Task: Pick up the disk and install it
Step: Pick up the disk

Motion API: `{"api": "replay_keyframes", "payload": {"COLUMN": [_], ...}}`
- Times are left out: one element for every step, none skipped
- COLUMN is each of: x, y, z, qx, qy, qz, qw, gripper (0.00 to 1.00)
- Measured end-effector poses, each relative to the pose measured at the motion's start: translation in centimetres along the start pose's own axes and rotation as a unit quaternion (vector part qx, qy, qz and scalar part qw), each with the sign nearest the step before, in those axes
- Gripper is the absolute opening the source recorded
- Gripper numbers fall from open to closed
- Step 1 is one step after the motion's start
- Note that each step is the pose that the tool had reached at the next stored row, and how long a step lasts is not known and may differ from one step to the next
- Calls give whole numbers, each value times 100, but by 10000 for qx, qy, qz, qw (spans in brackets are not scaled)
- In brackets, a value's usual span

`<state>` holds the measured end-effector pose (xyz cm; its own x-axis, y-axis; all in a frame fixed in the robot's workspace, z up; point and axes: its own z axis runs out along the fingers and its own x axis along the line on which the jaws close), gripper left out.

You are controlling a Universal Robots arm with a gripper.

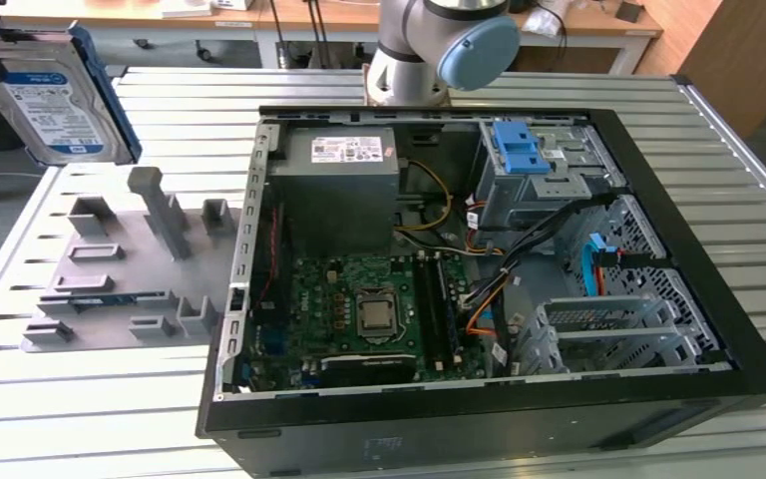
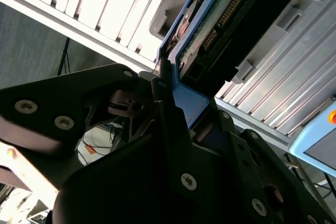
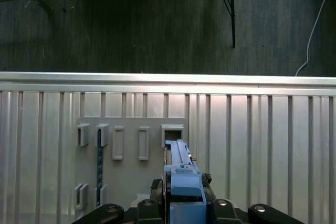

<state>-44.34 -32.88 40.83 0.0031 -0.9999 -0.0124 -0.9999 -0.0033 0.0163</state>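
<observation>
Ribbed aluminium tabletop (image 1: 729,160) spreads across the exterior view, carrying an open black computer tower case (image 1: 490,424) laid on its side. Inside it sit a grey power-supply box with a white sticker (image 1: 343,170), a green motherboard (image 1: 370,299) and a grey metal cage with a blue plastic latch (image 1: 537,165). Just beside the case, on the exterior view's left, lies a grey plastic fixture plate with upright slots (image 1: 117,269). The base of the grey-and-pale-blue robot arm (image 1: 443,40) rises behind the case. At the exterior view's upper left, the flat silver metal hard disk with a white-and-blue label and blue plastic carrier frame (image 1: 51,100) hangs upright in the air, apart from both the fixture plate and the case. In the second wrist view the black gripper (image 2: 181,90) is clamped on the disk's blue frame, one finger (image 2: 170,124) pressed flat against it. The disk's green circuit board (image 2: 226,14) shows, with the ribbed table behind. In the first wrist view the disk (image 3: 181,177) stands edge-on between the gripper's black fingers, raised over the fixture plate (image 3: 128,182) near its row of slots. A dark floor (image 3: 131,24) lies beyond the table's edge.
</observation>
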Motion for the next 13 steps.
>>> {"api": "replay_keyframes", "payload": {"x": [0, 0, 0, 0, -1, -1, -1, -1, -1, -1, -1, -1, -1], "y": [0, 0, 0, 0, 0, 1, 1, 1, 1, 1, 2, 2, 2], "z": [-5, -12, -20, -28, -37, -45, -54, -64, -74, -83, -91, -100, -108], "qx": [0, 0, 0, 0, 0, 0, 0, 0, -1, 0, 0, 0, 0], "qy": [0, 0, 0, 0, 0, 0, 0, 0, 0, 0, 0, 0, 0], "qz": [0, 0, 0, 0, 0, 0, 0, 0, 0, 0, 0, 0, 0], "qw": [10000, 10000, 10000, 10000, 10000, 10000, 10000, 10000, 10000, 10000, 10000, 10000, 10000], "gripper": [36, 36, 36, 36, 36, 36, 36, 36, 36, 36, 36, 36, 36]}}
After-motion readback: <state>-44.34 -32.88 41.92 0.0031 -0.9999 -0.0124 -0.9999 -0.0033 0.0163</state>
